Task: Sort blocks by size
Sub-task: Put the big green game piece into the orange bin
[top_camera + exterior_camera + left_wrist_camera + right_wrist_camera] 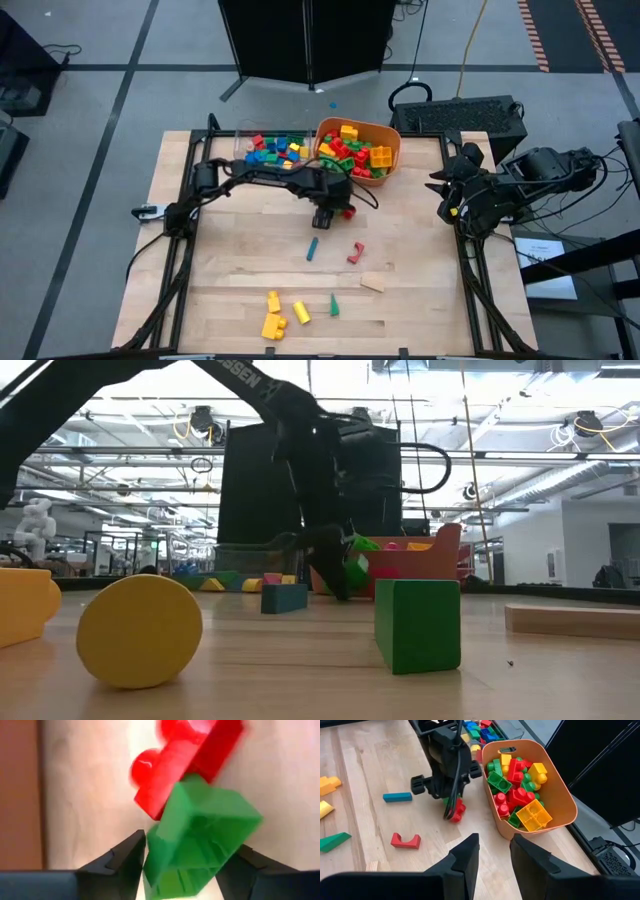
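Risk: we see the left hand (185, 865) closing on a green block (200, 840) with a red block (185, 760) attached, which may detach mid-transfer.

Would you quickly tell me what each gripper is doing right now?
Left gripper: closing on a green block joined to a red block.
Right gripper: open, empty.

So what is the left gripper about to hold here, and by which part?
A green block, with a red brick attached, about to be pinched across its open lower end.
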Controlling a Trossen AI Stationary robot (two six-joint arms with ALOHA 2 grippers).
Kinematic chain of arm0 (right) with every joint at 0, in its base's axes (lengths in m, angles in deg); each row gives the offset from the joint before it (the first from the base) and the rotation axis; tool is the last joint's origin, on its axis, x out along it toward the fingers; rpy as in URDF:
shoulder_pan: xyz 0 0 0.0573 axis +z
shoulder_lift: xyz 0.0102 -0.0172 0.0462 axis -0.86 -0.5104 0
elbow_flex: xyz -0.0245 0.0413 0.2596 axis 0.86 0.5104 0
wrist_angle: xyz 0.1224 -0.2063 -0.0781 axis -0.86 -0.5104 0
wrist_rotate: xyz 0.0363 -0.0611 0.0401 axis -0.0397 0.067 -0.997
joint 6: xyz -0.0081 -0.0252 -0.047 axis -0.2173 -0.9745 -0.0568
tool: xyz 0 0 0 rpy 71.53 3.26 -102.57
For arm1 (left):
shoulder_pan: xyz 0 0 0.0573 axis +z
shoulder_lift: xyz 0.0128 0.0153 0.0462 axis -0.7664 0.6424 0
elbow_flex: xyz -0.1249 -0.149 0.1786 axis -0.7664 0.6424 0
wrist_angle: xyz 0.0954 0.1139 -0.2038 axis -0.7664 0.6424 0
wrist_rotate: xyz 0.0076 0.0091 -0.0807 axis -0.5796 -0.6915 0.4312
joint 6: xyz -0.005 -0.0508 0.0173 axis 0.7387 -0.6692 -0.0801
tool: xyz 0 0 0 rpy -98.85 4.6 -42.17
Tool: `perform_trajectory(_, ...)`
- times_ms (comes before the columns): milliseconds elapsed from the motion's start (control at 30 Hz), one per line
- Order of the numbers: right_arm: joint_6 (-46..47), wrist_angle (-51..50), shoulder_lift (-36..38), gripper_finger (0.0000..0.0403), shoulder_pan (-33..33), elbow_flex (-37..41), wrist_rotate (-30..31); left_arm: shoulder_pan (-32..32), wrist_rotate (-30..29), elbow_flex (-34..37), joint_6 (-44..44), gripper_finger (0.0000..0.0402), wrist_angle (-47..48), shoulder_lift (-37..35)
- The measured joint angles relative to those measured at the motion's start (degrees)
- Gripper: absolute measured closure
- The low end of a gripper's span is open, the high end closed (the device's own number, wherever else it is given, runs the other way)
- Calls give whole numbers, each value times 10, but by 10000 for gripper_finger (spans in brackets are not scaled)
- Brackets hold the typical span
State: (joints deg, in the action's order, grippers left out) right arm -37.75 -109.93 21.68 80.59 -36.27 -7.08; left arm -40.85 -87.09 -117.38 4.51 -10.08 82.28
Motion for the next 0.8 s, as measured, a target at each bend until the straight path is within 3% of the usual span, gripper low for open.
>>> perform_trajectory(300, 0, 0, 0, 298, 0, 0, 0, -3, 4, -56, -1, 271, 72, -1)
perform_trajectory(600, 0, 0, 0, 298, 0, 0, 0, -11, 4, -160, -15, 272, 155, -2)
perform_trajectory(800, 0, 0, 0, 298, 0, 0, 1, 12, -26, -247, -33, 272, 117, -3)
